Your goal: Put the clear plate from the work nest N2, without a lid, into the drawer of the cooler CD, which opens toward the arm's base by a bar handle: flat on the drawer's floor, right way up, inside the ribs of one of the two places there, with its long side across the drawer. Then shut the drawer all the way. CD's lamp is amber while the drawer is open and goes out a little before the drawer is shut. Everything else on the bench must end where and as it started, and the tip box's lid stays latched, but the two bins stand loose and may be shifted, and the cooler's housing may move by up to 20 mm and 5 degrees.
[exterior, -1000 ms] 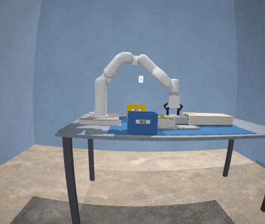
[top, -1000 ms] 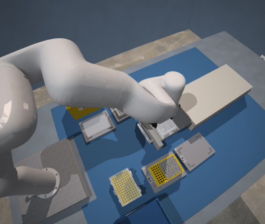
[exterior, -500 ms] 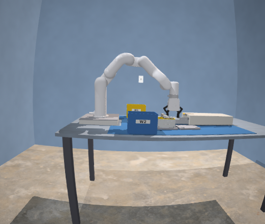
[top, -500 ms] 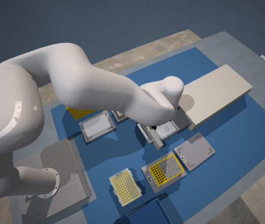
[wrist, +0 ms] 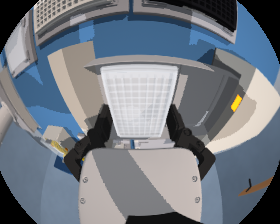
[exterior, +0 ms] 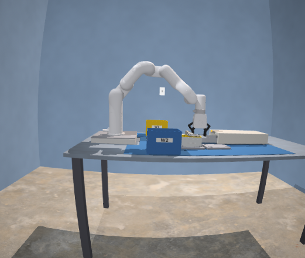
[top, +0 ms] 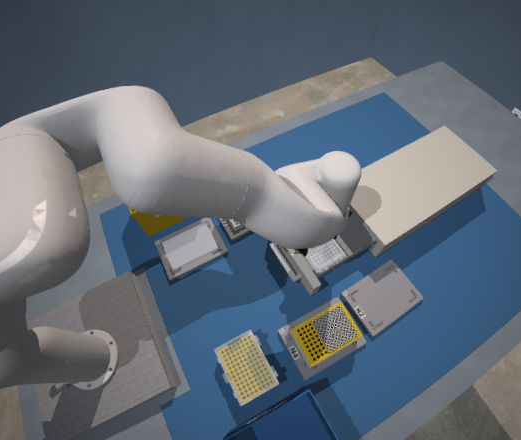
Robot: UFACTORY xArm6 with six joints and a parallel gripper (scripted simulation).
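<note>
The clear plate (top: 328,254) with its grid of wells is between my gripper's (wrist: 139,123) fingers, which grip its two sides; it also shows in the wrist view (wrist: 139,102). I hold it level, low over the open drawer (top: 317,262) of the beige cooler CD (top: 422,185), in the place nearer the bar handle. I cannot tell if it touches the drawer's floor. The bar handle (top: 312,281) faces the arm's base. The lamp (wrist: 236,102) glows amber. The nest N2 (top: 382,297) is empty. In the top view my wrist hides the fingers.
A nest with a yellow and black rack (top: 324,332) and a yellow tip box (top: 246,367) lie in front of the drawer. The blue bin W2 (exterior: 163,141) and yellow bin W1 (exterior: 156,126) stand nearby. A lidded plate (top: 191,248) sits left of the drawer.
</note>
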